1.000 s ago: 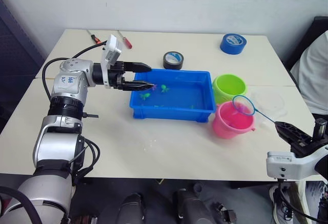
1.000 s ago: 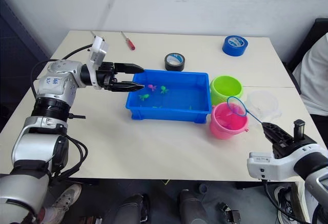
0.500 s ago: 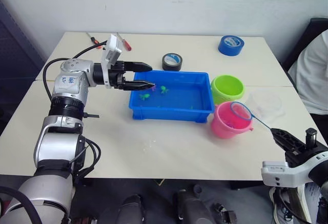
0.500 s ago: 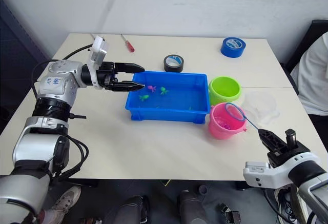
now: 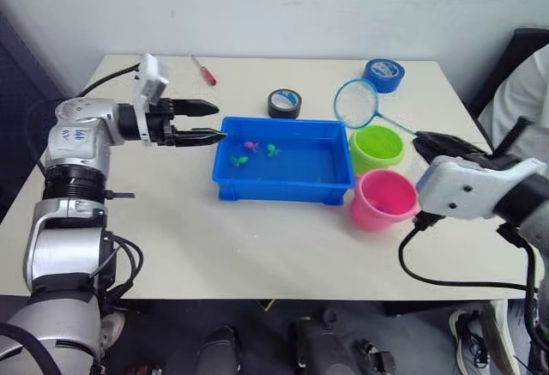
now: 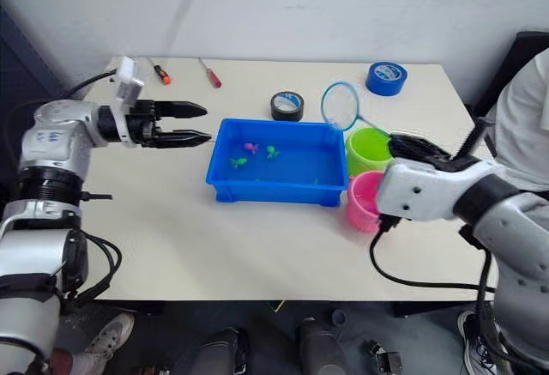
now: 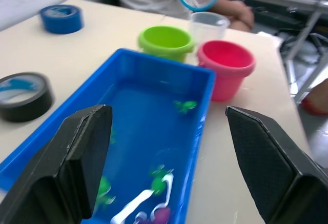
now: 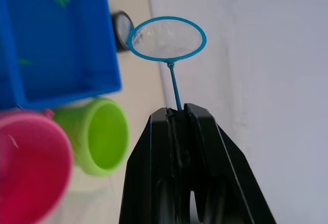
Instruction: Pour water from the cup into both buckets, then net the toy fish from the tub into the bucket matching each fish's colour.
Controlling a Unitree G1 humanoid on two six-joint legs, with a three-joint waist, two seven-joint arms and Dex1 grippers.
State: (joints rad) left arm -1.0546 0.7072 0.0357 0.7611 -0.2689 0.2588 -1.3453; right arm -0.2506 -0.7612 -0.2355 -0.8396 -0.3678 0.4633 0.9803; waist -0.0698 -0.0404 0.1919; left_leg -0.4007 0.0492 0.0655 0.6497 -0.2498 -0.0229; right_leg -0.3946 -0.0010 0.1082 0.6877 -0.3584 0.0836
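- My right gripper (image 8: 178, 112) is clamped on the thin light-blue handle of the small round net with the light-blue rim and clear mesh (image 5: 356, 103). The hoop is held up in the air above the table, over the far right corner of the bright blue rectangular plastic tub (image 5: 286, 188). By my judgement, it is carried high so that it clears the tub wall before a dip.
- My left gripper (image 5: 206, 123) hangs just beside the tub's left end with its two black fingers (image 7: 82, 157) spread apart and nothing between them. It looks placed to steady the tub, but it does not touch the rim.
- The tiny plastic toy fish (image 5: 273, 148), some green and one magenta, lie in the water, mostly at the tub's left-centre, so netting is not finished.
- The lime green round plastic bucket (image 5: 377, 147) and the pink round plastic bucket (image 5: 384, 199) stand just beside the tub's right wall, close to each other. The clear plastic cup (image 7: 207, 25) stands to the right of them.
- Open room: the tub's right half, but for a green fish, is free water for lowering the hoop. The near wall and the bucket rims are the edges to clear.
- The black tape roll (image 5: 285, 102) lies near the tub's far wall. The blue tape roll (image 5: 383, 74) and red-handled screwdriver (image 5: 202, 69) lie well apart from my path.
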